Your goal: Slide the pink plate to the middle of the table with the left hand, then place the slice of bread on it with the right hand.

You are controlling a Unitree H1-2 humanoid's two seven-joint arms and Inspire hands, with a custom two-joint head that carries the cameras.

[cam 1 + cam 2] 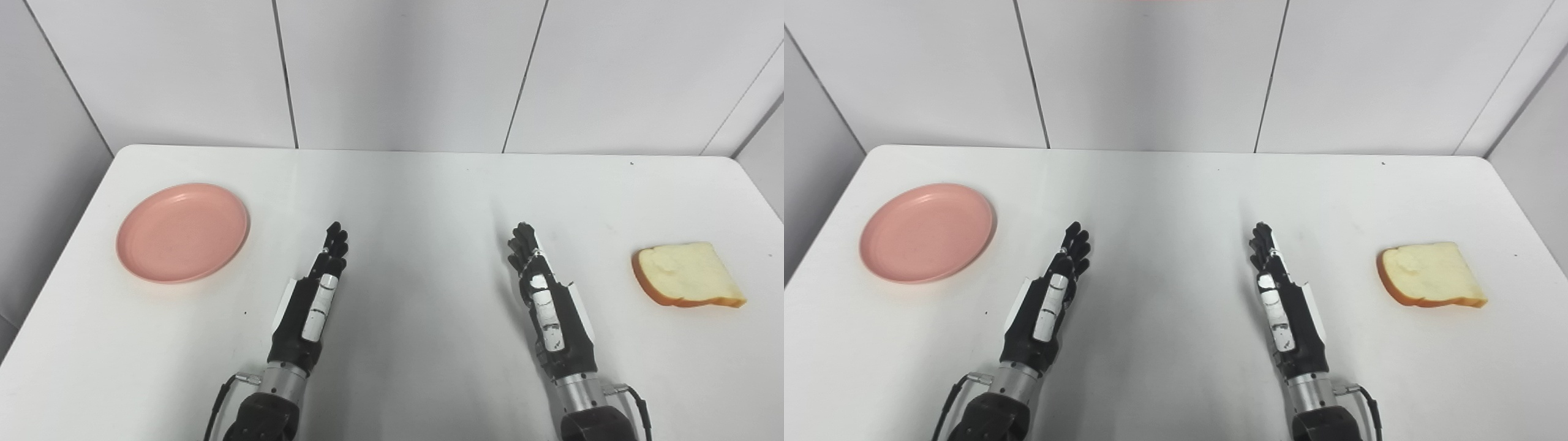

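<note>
Clearly nothing is done: plate (182, 232) sits at nine o'clock on the counter (416, 202), bread (686, 274) at three; left hand (315, 300) and right hand (546, 306) hover empty, fingers apart.

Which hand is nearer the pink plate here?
Left. The left hand sits just right of the pink plate, not touching it; the right hand is farther right, nearer the bread slice.

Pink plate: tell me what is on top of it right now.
Nothing lies on the pink plate; its whole inner face shows bare. The slice of bread rests far off on the table's right side. What is under the plate is hidden.
</note>
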